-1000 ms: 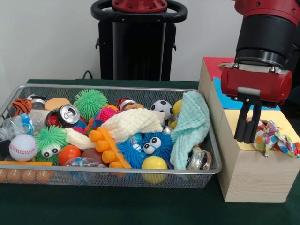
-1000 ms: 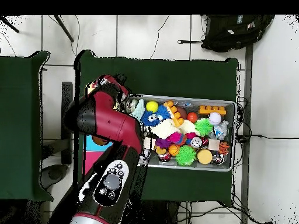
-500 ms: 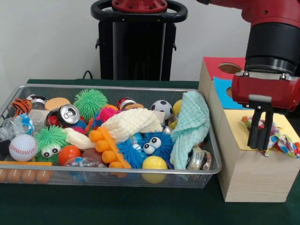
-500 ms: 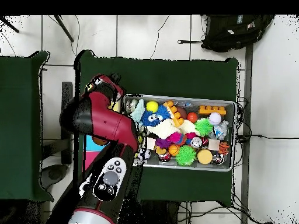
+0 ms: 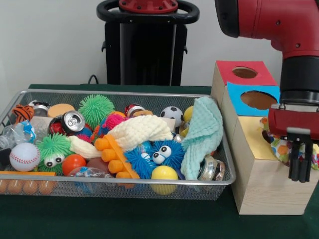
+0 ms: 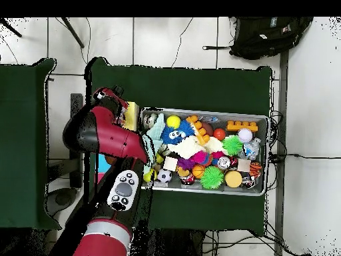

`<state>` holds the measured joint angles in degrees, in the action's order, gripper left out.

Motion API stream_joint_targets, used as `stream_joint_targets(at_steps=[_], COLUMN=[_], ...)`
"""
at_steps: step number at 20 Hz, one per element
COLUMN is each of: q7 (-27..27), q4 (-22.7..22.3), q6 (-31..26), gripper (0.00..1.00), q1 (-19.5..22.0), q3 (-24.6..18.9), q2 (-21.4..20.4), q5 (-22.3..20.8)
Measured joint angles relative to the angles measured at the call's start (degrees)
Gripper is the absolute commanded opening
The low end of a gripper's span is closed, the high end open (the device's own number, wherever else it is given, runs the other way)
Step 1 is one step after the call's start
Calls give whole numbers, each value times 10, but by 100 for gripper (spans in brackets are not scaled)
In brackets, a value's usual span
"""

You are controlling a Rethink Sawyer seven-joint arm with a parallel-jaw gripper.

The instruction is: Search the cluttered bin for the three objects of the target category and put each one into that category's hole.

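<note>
Front view, left to right. Wire bin (image 5: 227, 164) packed with clutter: baseball (image 5: 24, 156), green spiky ball (image 5: 95, 109), soda can (image 5: 70, 122), cream cloth (image 5: 141, 130), blue fuzzy toy with eyes (image 5: 159, 153), yellow ball (image 5: 164, 175), soccer ball (image 5: 172, 114), mint cloth (image 5: 204, 133) draped over the bin's right end. Right of the bin, a wooden box (image 5: 259, 186) with red, blue and yellow tops; round holes visible in the red and blue sections. Patterned cloth (image 5: 279, 149) lies on the yellow section, partly behind the gripper. Arm comes down from top right, wrist tilted, gripper (image 5: 299, 167) pointing down at a slant at the box's right edge, just beside the patterned cloth. Fingers look pressed together with nothing between them.
</note>
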<state>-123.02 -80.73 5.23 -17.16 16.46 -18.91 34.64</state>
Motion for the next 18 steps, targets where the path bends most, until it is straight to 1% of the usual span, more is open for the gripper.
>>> stream_joint_targets(at_steps=[5,11,14,18], q7=[0,0,0,0], q4=[0,-3,-5,-6], q6=[0,-10,-33,-108], gripper=[0,0,0,0], q1=[7,12,12,5], q3=[-22,-26,-24,-2], q2=[2,-14,-28,-53], q5=[0,0,0,-1])
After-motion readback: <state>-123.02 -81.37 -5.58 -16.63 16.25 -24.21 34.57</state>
